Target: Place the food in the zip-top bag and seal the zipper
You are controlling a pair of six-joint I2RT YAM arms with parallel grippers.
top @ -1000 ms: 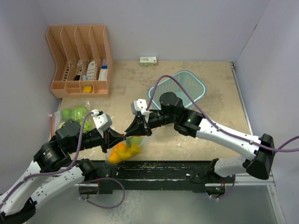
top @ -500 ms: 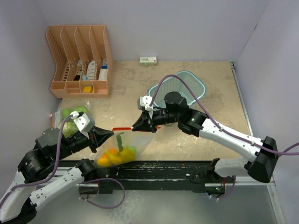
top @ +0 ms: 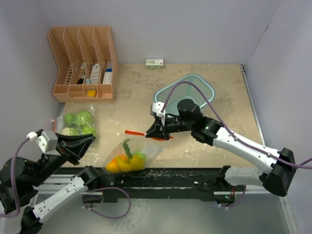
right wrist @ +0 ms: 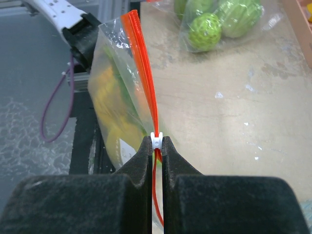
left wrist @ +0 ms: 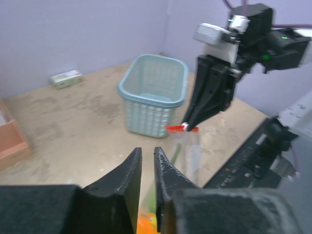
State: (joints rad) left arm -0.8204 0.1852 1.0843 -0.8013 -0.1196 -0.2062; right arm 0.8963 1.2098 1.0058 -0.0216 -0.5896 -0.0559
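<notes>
Fingers point(right wrist: 139, 168) of the right gripper point(right wrist: 155, 146) pinch the small white slider point(right wrist: 156, 140) on the stiffer orange zipper point(right wrist: 141, 63), probably the surest hold on the limp, slippery clear plastic zip-top bag point(right wrist: 109, 73) sagging at the near edge of the beige table point(top: 131, 97) with light yellow and orange toy fruits point(top: 124, 163), while the left gripper point(left wrist: 147, 156) hangs empty, slightly spread.

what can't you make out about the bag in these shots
Zipper track: edge-on in the right wrist view, tiny in the top view; sealed length unclear.
Bag bottom: behind the left gripper's blurred fingers in the left wrist view.
Organizer contents: too small in the top view.
</notes>
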